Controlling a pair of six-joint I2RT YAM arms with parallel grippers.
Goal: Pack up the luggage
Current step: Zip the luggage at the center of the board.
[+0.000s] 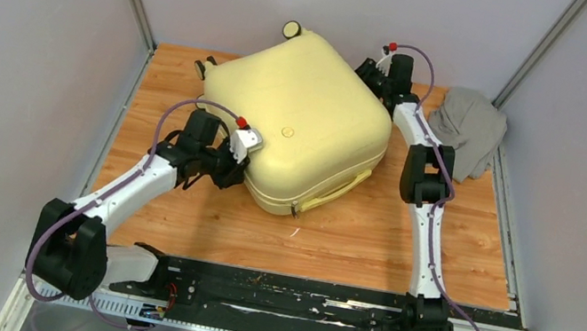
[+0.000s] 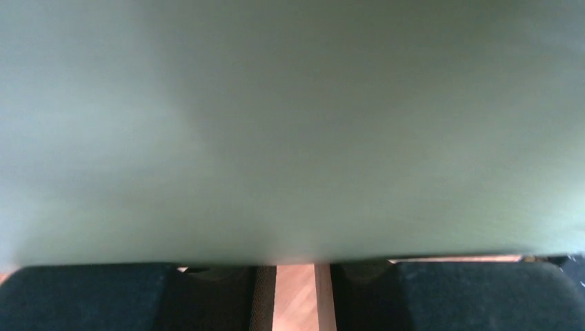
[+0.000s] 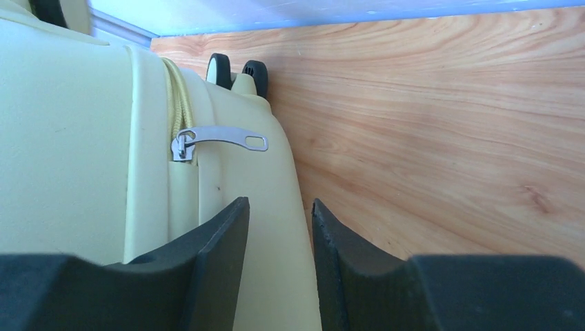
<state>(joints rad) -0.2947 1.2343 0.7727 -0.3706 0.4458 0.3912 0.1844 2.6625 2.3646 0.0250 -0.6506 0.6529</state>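
**Zipping the suitcase, garment outside**

The pale yellow suitcase (image 1: pixel 297 121) is lying closed, its near seam seemingly gaping. At its far right corner the right gripper (image 3: pixel 279 234), jaws parted and empty, is facing the zipper pull (image 3: pixel 221 138). The left gripper (image 2: pixel 295 289), likewise parted, is crowding its near-left side. The grey garment (image 1: pixel 469 127) is lying to its right, unpacked.

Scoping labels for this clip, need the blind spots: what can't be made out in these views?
- Inside of the pale yellow hard-shell suitcase: all views, shell closed.
- Left pincer contact: left wrist view, blurred shell fills frame.
- Right pincer tips: top view, own wrist hides them.
- Zipper track past the silver metal pull: right wrist view, pincer covers it.
- Crumpled grey cloth: top view, garment type unreadable.
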